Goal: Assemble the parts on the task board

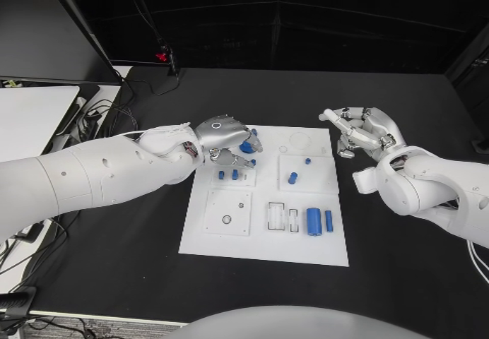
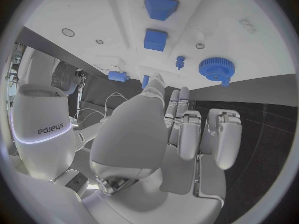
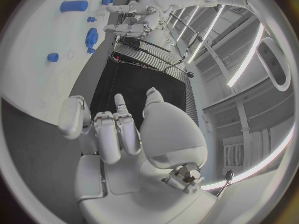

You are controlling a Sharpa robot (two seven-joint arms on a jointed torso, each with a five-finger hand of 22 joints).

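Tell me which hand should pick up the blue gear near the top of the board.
Left. The left hand hovers right beside the blue gear at the task board's upper left, holding nothing. The right hand sits off the board's right edge, farther away.

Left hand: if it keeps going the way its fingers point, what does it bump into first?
Probably the blue gear. The left hand points its fingers across the task board, and the gear lies nearest ahead, though depth is unclear.
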